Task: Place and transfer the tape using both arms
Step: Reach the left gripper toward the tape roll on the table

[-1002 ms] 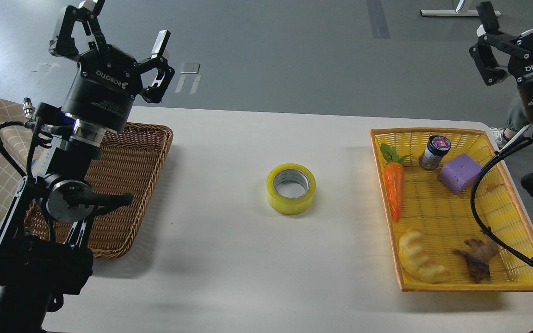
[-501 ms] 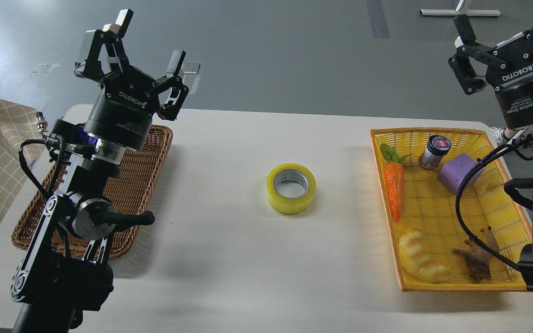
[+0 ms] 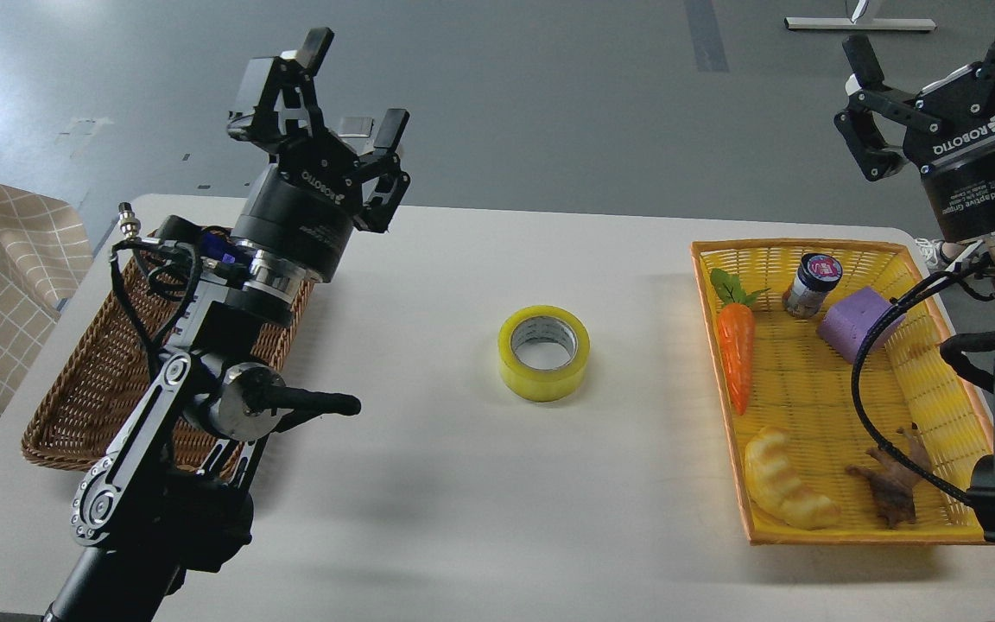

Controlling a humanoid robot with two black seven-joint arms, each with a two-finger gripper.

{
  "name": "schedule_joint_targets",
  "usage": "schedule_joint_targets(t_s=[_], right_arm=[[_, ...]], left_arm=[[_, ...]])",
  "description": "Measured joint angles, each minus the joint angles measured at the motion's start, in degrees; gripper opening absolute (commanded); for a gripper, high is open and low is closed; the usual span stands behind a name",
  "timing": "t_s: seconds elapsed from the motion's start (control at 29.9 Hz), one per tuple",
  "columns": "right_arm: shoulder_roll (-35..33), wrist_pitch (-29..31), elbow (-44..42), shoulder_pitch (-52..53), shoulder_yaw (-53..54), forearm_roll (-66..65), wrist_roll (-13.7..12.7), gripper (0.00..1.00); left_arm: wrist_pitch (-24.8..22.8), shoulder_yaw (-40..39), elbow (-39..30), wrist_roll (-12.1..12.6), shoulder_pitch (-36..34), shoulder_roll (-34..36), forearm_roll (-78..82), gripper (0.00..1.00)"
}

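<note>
The yellow tape roll (image 3: 544,352) lies flat on the white table (image 3: 463,484) near its middle, its pale grey core facing up. My left gripper (image 3: 351,91) is open and empty, raised well above the table, up and to the left of the tape, near the brown basket. My right gripper (image 3: 938,43) is open and empty, held high at the far right above the yellow basket; its upper finger is cut by the frame edge. Neither gripper touches the tape.
A brown wicker basket (image 3: 83,389) lies at the left under my left arm. A yellow basket (image 3: 808,250) at the right holds a toy carrot (image 3: 736,352), a small jar (image 3: 811,283), a purple block (image 3: 856,324), a croissant toy (image 3: 784,491) and a brown figure (image 3: 893,486).
My left arm has swung to the right, towards the table's middle, with its gripper still open. My right gripper shifted a little left in the first interval, then held still. The tape has not moved.
</note>
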Motion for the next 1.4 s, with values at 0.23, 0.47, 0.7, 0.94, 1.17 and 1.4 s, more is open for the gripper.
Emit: schedule_joint_targets(t_s=[0.23, 0.47, 0.7, 0.94, 1.17, 1.4], right_arm=[[0.2, 0.0, 0.1, -0.2, 0.3, 0.1, 0.0, 1.00], [0.4, 0.0, 0.4, 0.0, 0.6, 0.1, 0.1, 1.00], [0.4, 0.0, -0.3, -0.4, 1.9, 0.2, 0.4, 1.00], [0.4, 0.0, -0.3, -0.4, 2.3, 0.2, 0.4, 1.00], [0.4, 0.0, -0.5, -1.3, 2.7, 0.2, 0.3, 1.00], [0.3, 0.0, -2.6, -2.4, 2.9, 0.3, 0.3, 1.00]], left_arm=[[7.8, 10.5, 3.0, 5.2, -6.1, 0.8, 15.3, 0.98], [8.5, 15.6, 13.0, 6.1, -11.0, 0.9, 22.7, 0.98], [8.1, 16.2, 16.7, 5.3, -12.0, 5.4, 27.3, 0.98], [6.6, 20.3, 15.6, 4.8, -15.8, 10.0, 27.9, 0.98], [6.4, 34.2, 17.0, 5.9, -21.1, 19.0, 39.9, 0.98], [6.6, 37.0, 20.7, 11.8, -21.6, 19.6, 50.8, 0.98]])
